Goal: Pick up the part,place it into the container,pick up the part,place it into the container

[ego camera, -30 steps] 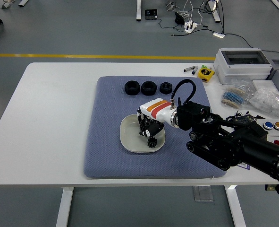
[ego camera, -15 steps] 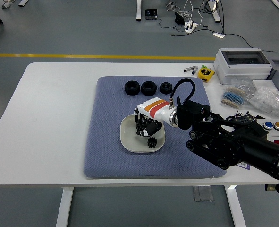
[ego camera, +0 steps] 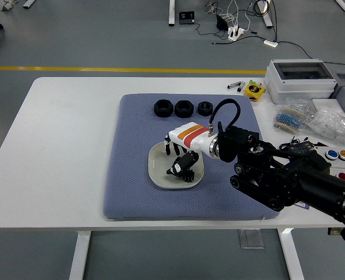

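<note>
A shallow white dish (ego camera: 158, 167) sits in the middle of the blue-grey mat (ego camera: 131, 192). A small black toothed part (ego camera: 187, 175) lies inside the dish at its right side. My right hand (ego camera: 177, 156), white with orange stripes on its back, hovers over the dish with its fingers (ego camera: 168, 149) spread and nothing held in them. The thumb hangs just above the part. Three more black ring-shaped parts (ego camera: 184, 107) stand in a row at the mat's far edge. My left arm does not show.
Along the table's right side stand a grey box with a clear lid (ego camera: 300, 79), a yellow tape measure (ego camera: 254, 90), bags of small items (ego camera: 330, 123) and coloured buttons (ego camera: 342, 155). The table's left half is bare white surface (ego camera: 67, 146).
The right hand's fingers have opened and moved slightly left; the black part it held now lies in the dish.
</note>
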`<state>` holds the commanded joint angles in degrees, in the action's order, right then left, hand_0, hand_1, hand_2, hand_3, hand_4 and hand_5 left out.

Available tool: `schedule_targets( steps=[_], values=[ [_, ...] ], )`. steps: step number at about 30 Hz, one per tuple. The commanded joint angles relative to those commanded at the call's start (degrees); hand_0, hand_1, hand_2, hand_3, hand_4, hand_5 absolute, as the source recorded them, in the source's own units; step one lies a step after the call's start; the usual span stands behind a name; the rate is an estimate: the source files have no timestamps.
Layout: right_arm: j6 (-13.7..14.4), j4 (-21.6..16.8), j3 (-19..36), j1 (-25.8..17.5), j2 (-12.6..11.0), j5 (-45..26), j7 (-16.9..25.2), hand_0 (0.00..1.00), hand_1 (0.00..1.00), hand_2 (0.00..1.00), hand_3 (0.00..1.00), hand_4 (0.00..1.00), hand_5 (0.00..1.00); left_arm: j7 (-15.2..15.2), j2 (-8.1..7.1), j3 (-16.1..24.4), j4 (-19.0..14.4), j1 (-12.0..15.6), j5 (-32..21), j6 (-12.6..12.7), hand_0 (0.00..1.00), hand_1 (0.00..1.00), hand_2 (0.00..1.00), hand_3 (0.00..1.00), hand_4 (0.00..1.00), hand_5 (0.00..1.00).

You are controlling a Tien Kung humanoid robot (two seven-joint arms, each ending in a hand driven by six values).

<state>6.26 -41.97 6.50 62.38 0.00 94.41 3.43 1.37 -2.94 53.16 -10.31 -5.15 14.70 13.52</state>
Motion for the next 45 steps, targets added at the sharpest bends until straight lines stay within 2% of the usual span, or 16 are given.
schedule_targets(
  steps=[4, 5, 10, 11, 16, 17, 20, 22, 23, 28, 29, 34, 35, 40, 41, 45],
  values=[
    [0.4, -0.2, 0.5, 0.1, 0.0, 0.0, 0.7, 0.404, 0.495, 0.608, 0.697, 0.998, 0.463, 0.1, 0.00, 0.1, 0.0, 0.0, 0.3, 0.0, 0.726, 0.672, 0.648, 0.557, 0.599, 0.559],
    [0.5, -0.3, 0.6, 0.1, 0.0, 0.0, 0.9, 0.552, 0.568, 0.689, 0.824, 0.998, 0.463, 0.1, 0.01, 0.1, 0.0, 0.0, 0.3, 0.0, 0.725, 0.672, 0.647, 0.556, 0.597, 0.546],
    [1.2, -0.4, 1.6, 0.5, 0.0, 0.2, 1.7, 0.552, 0.568, 0.689, 0.824, 0.998, 0.463, 0.0, -0.03, 0.0, 0.0, -0.1, 0.1, -0.1, 0.725, 0.672, 0.647, 0.556, 0.597, 0.546],
    [1.3, -0.4, 1.8, 0.5, 0.0, 0.2, 1.8, 0.635, 0.615, 0.749, 0.892, 0.998, 0.476, 0.0, -0.04, 0.0, 0.0, -0.1, 0.1, -0.1, 0.725, 0.672, 0.645, 0.555, 0.591, 0.534],
    [1.7, -0.6, 2.8, 0.8, 0.0, -0.1, 2.4, 0.635, 0.615, 0.749, 0.892, 0.998, 0.476, 0.0, -0.05, 0.1, 0.0, -0.2, 0.1, -0.1, 0.725, 0.672, 0.645, 0.555, 0.591, 0.534],
    [1.7, -0.8, 3.1, 0.8, 0.0, -0.1, 2.6, 0.682, 0.643, 0.774, 0.914, 0.998, 0.480, 0.1, -0.05, 0.2, 0.0, -0.2, 0.2, -0.1, 0.725, 0.672, 0.645, 0.556, 0.590, 0.532],
    [1.6, -0.8, 3.8, 0.8, 0.0, -0.6, 2.8, 0.682, 0.643, 0.774, 0.914, 0.998, 0.480, 0.1, -0.03, 0.3, 0.0, -0.2, 0.3, -0.1, 0.725, 0.672, 0.645, 0.556, 0.590, 0.532],
    [1.5, -0.9, 4.6, 0.6, 0.0, -2.1, 3.0, 0.682, 0.643, 0.774, 0.914, 0.998, 0.480, 0.1, -0.02, 0.3, 0.0, -0.2, 0.3, -0.1, 0.725, 0.672, 0.645, 0.556, 0.590, 0.532],
    [1.4, -0.9, 4.9, 0.5, 0.0, -3.1, 3.1, 0.902, 0.778, 0.851, 0.935, 0.998, 0.487, 0.1, -0.02, 0.4, 0.0, -0.2, 0.3, -0.1, 0.725, 0.671, 0.644, 0.555, 0.591, 0.530],
    [0.9, -1.1, 7.8, -0.7, 0.0, -10.7, 5.7, 0.902, 0.778, 0.851, 0.935, 0.998, 0.487, 0.1, 0.02, 0.5, 0.0, -0.2, 0.4, -0.1, 0.725, 0.671, 0.644, 0.555, 0.591, 0.530],
    [0.7, -1.4, 9.0, -1.3, 0.0, -12.9, 6.5, 0.998, 0.894, 0.915, 0.960, 0.998, 0.502, 0.1, 0.06, 0.5, 0.0, -0.2, 0.4, -0.1, 0.725, 0.671, 0.645, 0.556, 0.591, 0.530],
    [-0.8, -3.4, 14.5, -3.7, -0.4, -21.0, 8.5, 0.998, 0.894, 0.915, 0.960, 0.998, 0.502, 0.0, 0.16, 0.5, 0.0, -0.4, 0.2, -0.1, 0.725, 0.671, 0.645, 0.556, 0.591, 0.530],
    [-1.1, -3.8, 15.6, -4.3, -0.8, -23.2, 9.2, 0.998, 0.946, 0.953, 0.998, 0.998, 0.733, 0.0, 0.18, 0.6, 0.0, -0.5, 0.3, -0.1, 0.725, 0.674, 0.645, 0.556, 0.592, 0.531],
    [-2.5, -7.3, 21.6, -7.3, -4.2, -33.5, 10.1, 0.998, 0.946, 0.953, 0.998, 0.998, 0.733, -0.1, 0.30, 0.6, 0.0, -0.7, 0.1, -0.1, 0.725, 0.674, 0.645, 0.556, 0.592, 0.531],
    [-2.7, -8.0, 22.8, -7.8, -4.9, -35.6, 9.9, 0.998, 0.957, 0.970, 0.998, 0.998, 0.843, -0.1, 0.33, 0.7, 0.0, -0.7, 0.1, -0.1, 0.724, 0.676, 0.647, 0.558, 0.589, 0.522],
    [-3.0, -10.4, 26.5, -9.9, -7.5, -39.6, 8.9, 0.998, 0.957, 0.970, 0.998, 0.998, 0.843, -0.2, 0.45, 0.8, 0.0, -0.8, 0.1, -0.1, 0.724, 0.676, 0.647, 0.558, 0.589, 0.522]
  ],
)
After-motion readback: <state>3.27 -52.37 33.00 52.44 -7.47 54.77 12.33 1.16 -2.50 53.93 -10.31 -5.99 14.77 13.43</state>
